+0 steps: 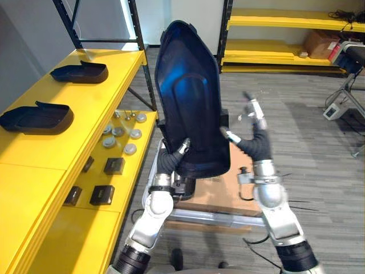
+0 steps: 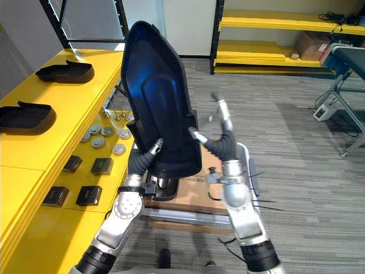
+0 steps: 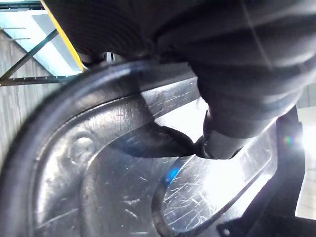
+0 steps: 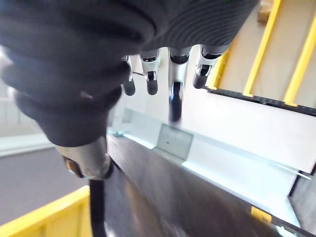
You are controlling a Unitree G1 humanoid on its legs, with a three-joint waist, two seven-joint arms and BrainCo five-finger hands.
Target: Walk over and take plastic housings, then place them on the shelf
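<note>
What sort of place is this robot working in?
Probably a factory storeroom or workshop: a yellow shelf carries black plastic housings and small round parts, more yellow racks line the far wall, and the left hand grips a large dark housing.

The big housing at the centre is dark plastic, its inner face glossy and finely scratched in the left wrist view. The two small housings at the left look matt black. The shelf under them is smooth, slightly shiny yellow paint, the box at lower centre is matt brown cardboard, and the floor at the right is rough grey carpet.
</note>
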